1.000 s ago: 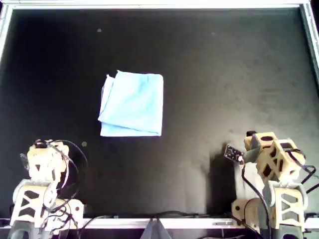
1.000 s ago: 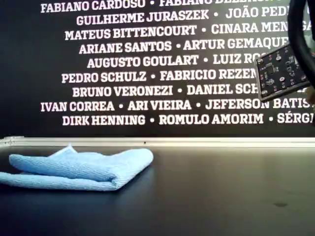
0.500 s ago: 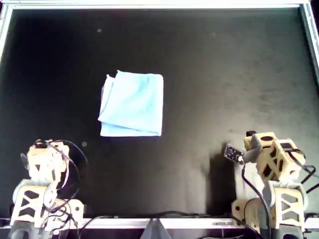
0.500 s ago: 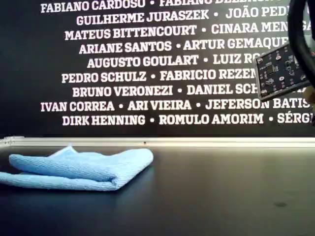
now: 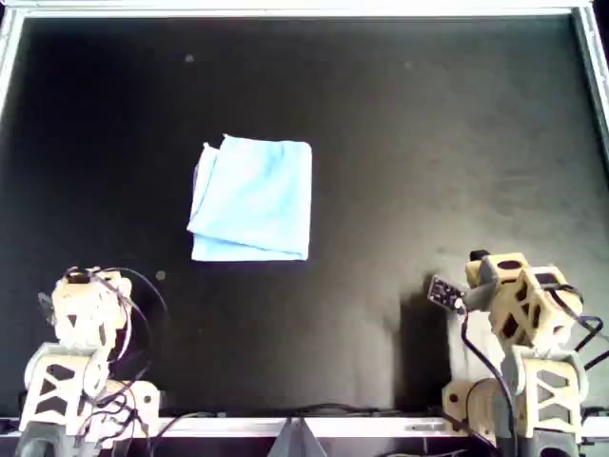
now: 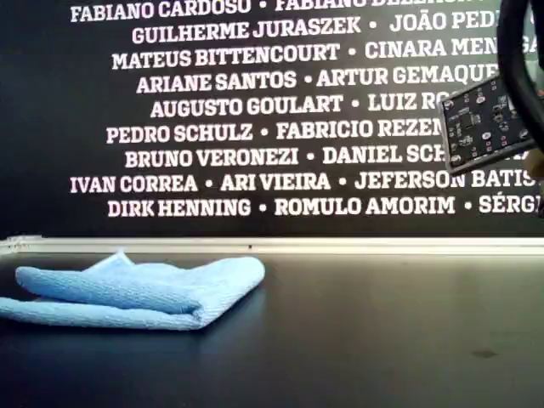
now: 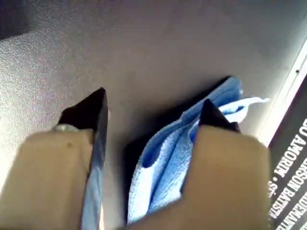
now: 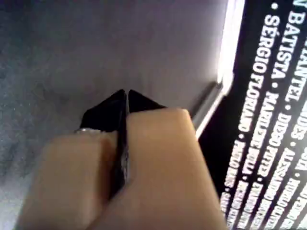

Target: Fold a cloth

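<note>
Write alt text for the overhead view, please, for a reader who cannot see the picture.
A folded light-blue cloth lies on a black table, toward the view's left of centre. Two beige robot arms are parked at the near edge, one in each lower corner, neither touching the cloth.

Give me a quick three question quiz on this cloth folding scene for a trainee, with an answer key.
1. True or false: the cloth lies folded on the black table.
2. Which gripper is open: my first gripper or my second gripper?
3. Is either gripper touching the cloth?

Key:
1. True.
2. My first gripper; my second is shut on nothing.
3. No, the overhead view shows both arms parked near the table's edge, away from it.
</note>
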